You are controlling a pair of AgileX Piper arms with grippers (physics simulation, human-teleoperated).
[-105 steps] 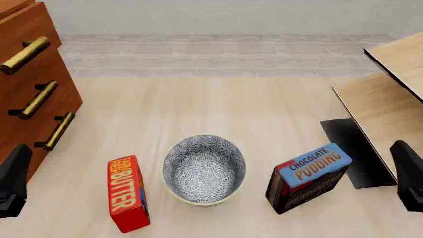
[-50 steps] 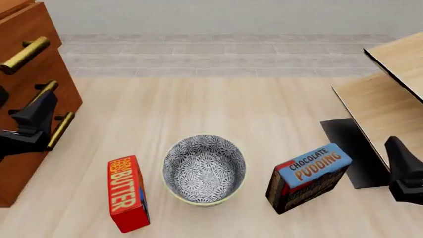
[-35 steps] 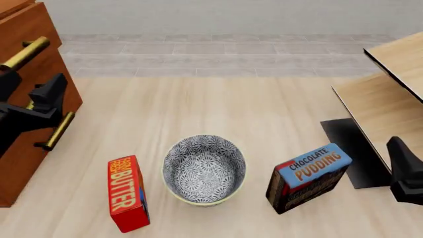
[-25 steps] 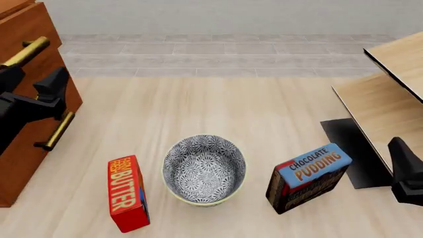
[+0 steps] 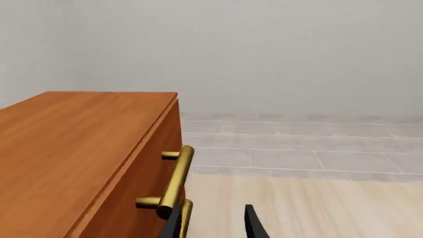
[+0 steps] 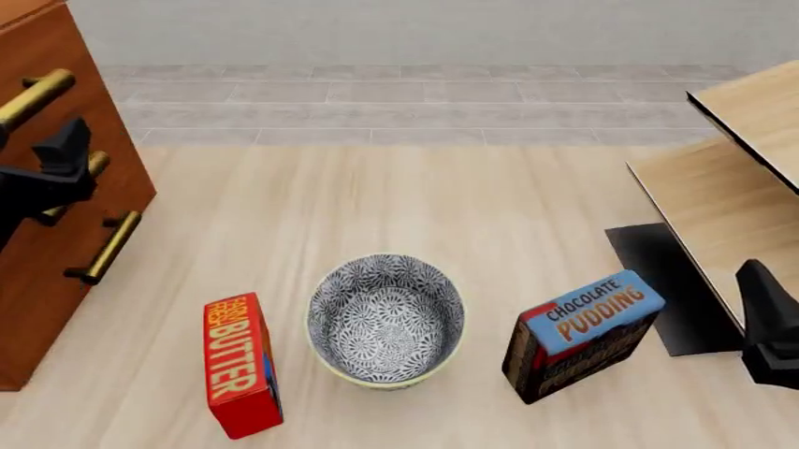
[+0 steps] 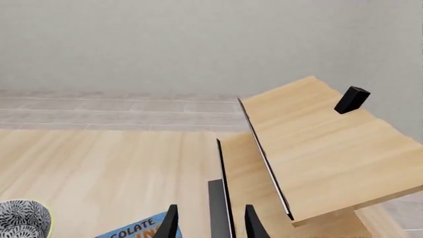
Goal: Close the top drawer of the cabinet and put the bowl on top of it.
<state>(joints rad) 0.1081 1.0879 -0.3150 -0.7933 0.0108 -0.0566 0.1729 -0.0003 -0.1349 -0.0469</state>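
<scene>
The left gripper (image 6: 56, 173) is at the front of the cabinet (image 6: 44, 253), beside the top drawer (image 5: 148, 168); its jaws are a little open and hold nothing. The right gripper (image 7: 208, 223) is at the right, by the slanted wooden board, also open and holding nothing. The bowl (image 6: 385, 319) stands on the table (image 6: 500, 206).

Around the one bowl (image 6: 385, 319) we count two boxes: one butter box (image 6: 239, 364) to its left, one pudding box (image 6: 582, 333) to its right. Left of it stands one cabinet (image 6: 50, 215) showing three brass handles (image 6: 101, 247).
</scene>
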